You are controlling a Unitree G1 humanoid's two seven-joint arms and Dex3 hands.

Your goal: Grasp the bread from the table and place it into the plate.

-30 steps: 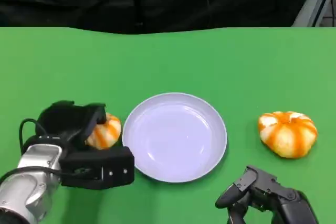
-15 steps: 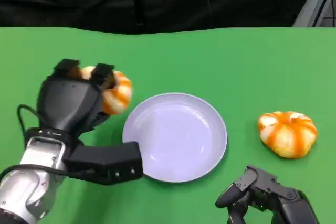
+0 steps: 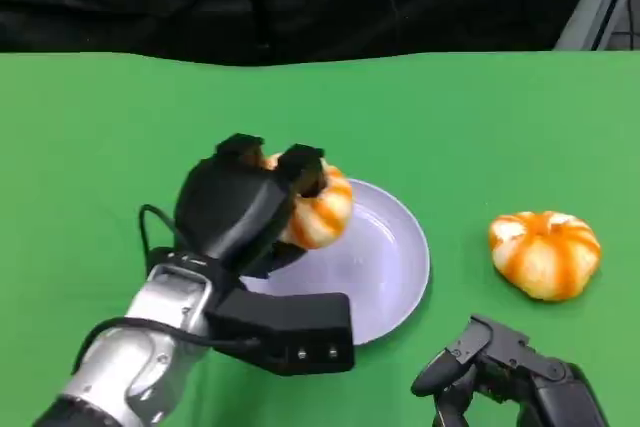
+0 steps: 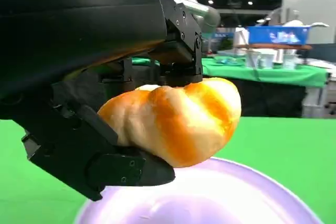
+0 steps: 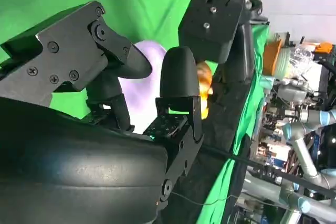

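Head view: left robot hand (image 3: pixel 245 212) grips the bread (image 3: pixel 318 209) over the plate (image 3: pixel 392 257) at its 10 o'clock edge; a second bread (image 3: pixel 544 253) sits on the worktop (image 3: pixel 450 117) at 3 o'clock. The right robot hand (image 3: pixel 500 372) holds nothing.

Left wrist view: the bread (image 4: pixel 176 119) hangs clear above the plate (image 4: pixel 220 198), not touching.

Right wrist view: fingers (image 5: pixel 178 82) apart, grasping nothing.

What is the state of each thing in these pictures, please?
left hand: grips one bread, held over the plate
held bread: lifted, not touching the plate
plate: on the table, nothing in it
second bread: lying on the table
right hand: holds nothing
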